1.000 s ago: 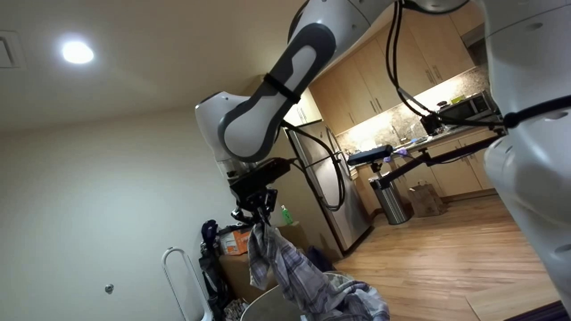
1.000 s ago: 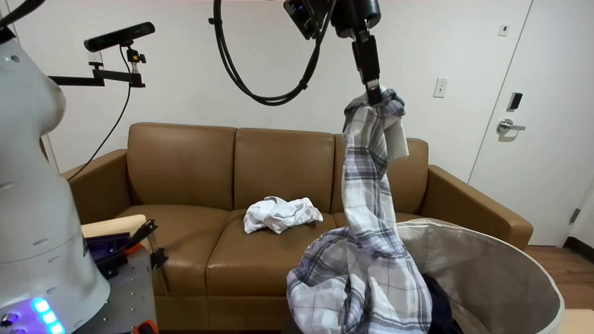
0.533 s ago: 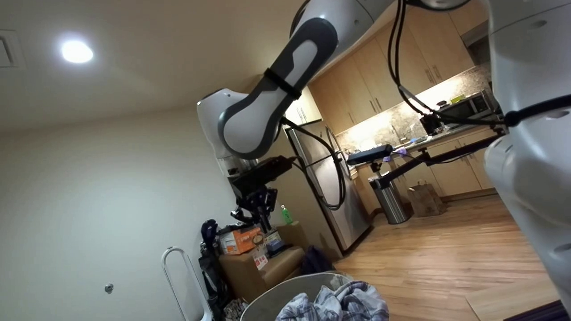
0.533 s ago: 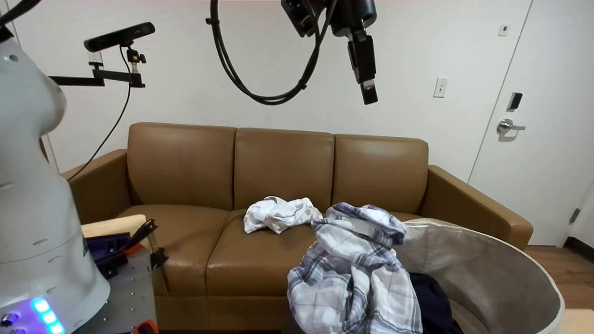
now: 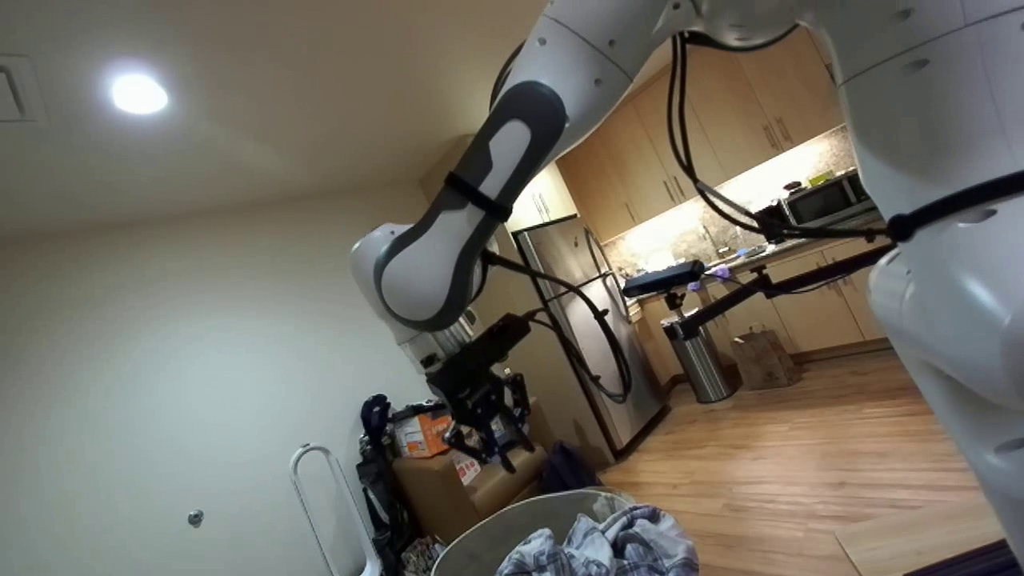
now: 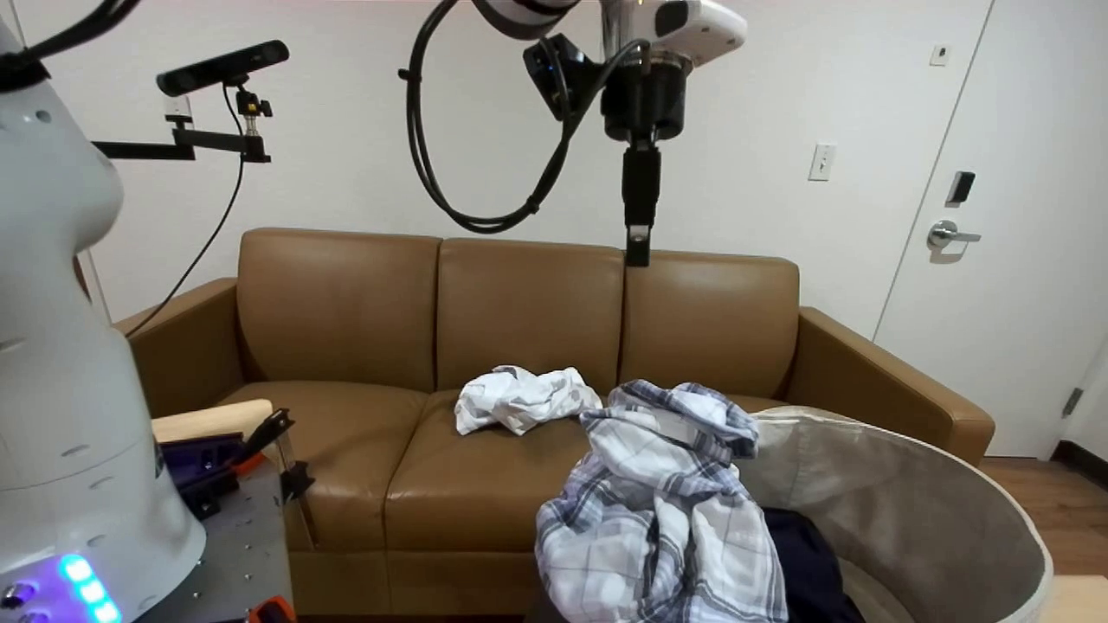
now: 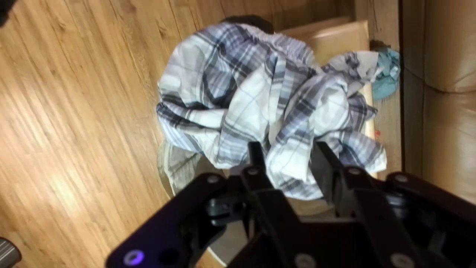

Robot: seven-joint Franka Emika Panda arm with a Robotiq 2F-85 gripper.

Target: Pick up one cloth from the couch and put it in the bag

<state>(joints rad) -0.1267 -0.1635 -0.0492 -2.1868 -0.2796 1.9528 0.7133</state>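
A plaid white, grey and blue cloth [image 6: 666, 502] lies heaped over the near rim of the grey-beige bag [image 6: 917, 484]; it shows also in an exterior view [image 5: 604, 546] and the wrist view [image 7: 253, 100]. A small white cloth [image 6: 526, 401] lies on the middle seat of the brown couch [image 6: 485, 502]. My gripper [image 6: 638, 253] hangs above the plaid cloth, apart from it. In the wrist view its fingers [image 7: 288, 150] are spread with nothing held between them; they look open in an exterior view [image 5: 498, 452] too.
A dark cloth [image 6: 809, 562] lies inside the bag. A camera [image 6: 223, 69] on a black arm stands near the robot base. Tools and a wooden piece [image 6: 212, 421] lie on the metal base table [image 6: 242, 528]. A teal item [image 7: 386, 74] shows near the couch edge.
My gripper held the plaid cloth up, then let it go, and the cloth dropped in a heap on the bag. The gripper has since moved lower and opened wider.
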